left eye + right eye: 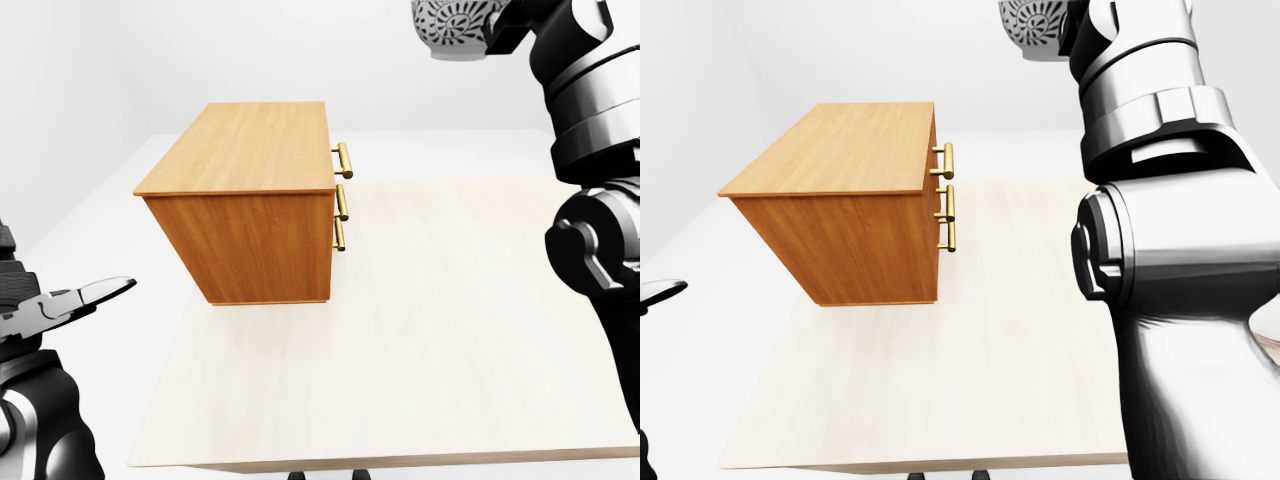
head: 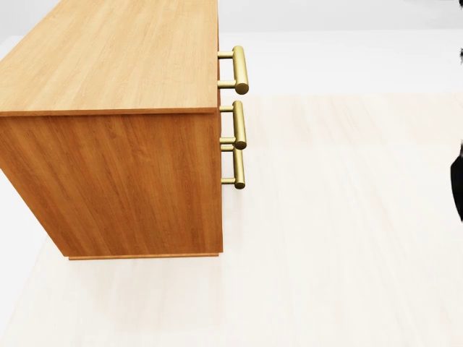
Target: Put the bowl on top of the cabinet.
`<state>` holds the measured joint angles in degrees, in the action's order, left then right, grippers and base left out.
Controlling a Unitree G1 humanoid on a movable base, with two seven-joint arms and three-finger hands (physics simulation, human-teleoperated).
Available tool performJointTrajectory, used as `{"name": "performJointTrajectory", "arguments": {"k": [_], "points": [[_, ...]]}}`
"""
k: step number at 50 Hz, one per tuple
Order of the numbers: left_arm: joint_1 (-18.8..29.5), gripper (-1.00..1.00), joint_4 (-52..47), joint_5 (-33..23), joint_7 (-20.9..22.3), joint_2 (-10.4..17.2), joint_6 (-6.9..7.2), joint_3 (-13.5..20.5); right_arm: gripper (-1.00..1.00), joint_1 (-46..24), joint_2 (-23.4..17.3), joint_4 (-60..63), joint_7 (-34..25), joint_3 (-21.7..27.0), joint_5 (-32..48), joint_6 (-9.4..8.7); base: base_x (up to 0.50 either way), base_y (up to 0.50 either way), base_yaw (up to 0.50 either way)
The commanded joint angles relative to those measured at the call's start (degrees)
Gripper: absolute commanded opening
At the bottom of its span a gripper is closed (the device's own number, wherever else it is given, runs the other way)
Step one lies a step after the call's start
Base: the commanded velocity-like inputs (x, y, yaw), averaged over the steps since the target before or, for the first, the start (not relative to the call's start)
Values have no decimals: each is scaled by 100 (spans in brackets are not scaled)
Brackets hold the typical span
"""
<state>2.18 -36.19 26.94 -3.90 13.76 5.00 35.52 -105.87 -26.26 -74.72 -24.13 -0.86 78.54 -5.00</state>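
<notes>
A patterned grey-and-white bowl [image 1: 452, 28] hangs high at the top edge of the left-eye view, right of and above the cabinet, cut off by the frame. My right hand [image 1: 503, 32] is shut on its right side, and the arm rises along the right edge. The wooden cabinet [image 1: 245, 160] stands on the table at upper left, its flat top bare, with brass handles [image 1: 342, 192] facing right. My left hand [image 1: 92, 294] is low at the left edge, open and holding nothing, well left of the cabinet.
The pale wooden tabletop [image 1: 450, 330] stretches right of and below the cabinet. Its near edge runs along the bottom of the left-eye view. White floor and walls surround it. My right forearm [image 1: 1170, 250] fills the right side of the right-eye view.
</notes>
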Motion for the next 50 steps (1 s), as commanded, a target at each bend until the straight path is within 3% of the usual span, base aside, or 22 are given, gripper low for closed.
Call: {"name": "performJointTrajectory", "arguments": {"k": [1,2,4,10,11,15,16,27,50], "points": [[-9,100,7,-16,15,-15,0,-15,-100,-300,432,69,108,-51,-275,0,0,0,0],[-14,100,2,-41,17,-27,0,-57,-100,-290,714,76,130,-77,-284,0,0,0,0],[-16,100,-36,-4,16,-22,0,-24,-100,-265,855,74,123,-94,-286,0,0,0,0],[-10,100,-46,-12,12,-20,0,-26,-100,-258,908,81,131,-101,-290,0,0,0,0],[-35,100,-81,-4,16,-40,0,-30,-100,-200,1261,101,190,-139,-309,0,0,0,0],[-36,100,-88,-6,20,-45,0,-28,-100,-198,1275,101,190,-150,-321,0,0,0,0],[-47,100,-63,-50,38,-73,0,-83,-100,-136,1607,123,320,31,-581,0,0,0,0],[-35,100,11,-56,62,-88,0,-85,-100,97,2333,200,558,-31,-1308,0,0,0,0],[-28,100,22,-22,58,-71,0,-90,-100,47,2795,225,647,-285,-1717,0,0,0,0]]}}
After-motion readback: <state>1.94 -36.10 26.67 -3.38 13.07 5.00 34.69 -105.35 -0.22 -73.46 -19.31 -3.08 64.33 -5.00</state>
